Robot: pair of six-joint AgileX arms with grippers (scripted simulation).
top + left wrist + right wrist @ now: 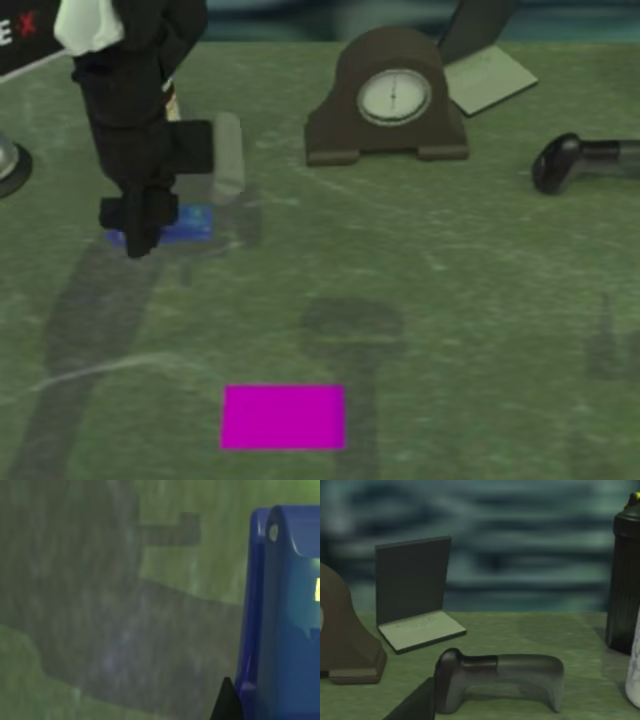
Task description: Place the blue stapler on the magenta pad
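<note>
Blue stapler (190,226) lies on the green worktop (450,300) in the top view, well to the left of the mantel clock (388,100) and a little nearer the front edge than it. My left hand (140,235) hangs right over the stapler's left end and hides that part; from above I cannot tell whether its fingers are spread or closed, or whether they touch the stapler. The magenta pad (283,416) lies flat near the front edge, well apart from the stapler, forward of the clock and slightly to its left, with nothing on it. A black scanner (580,162) lies to the right of the clock, and an open laptop stands just behind the clock's right side.

In the left wrist view the stapler (285,620) fills one side, close up, its blue body resting on the worktop (100,630). One dark fingertip (226,702) shows just beside it, and the gap cannot be judged.

In the right wrist view the scanner (500,677) lies beside the clock (345,650), with the laptop behind them. Of my right hand itself only a dark fingertip is seen, at the bottom of this view.
</note>
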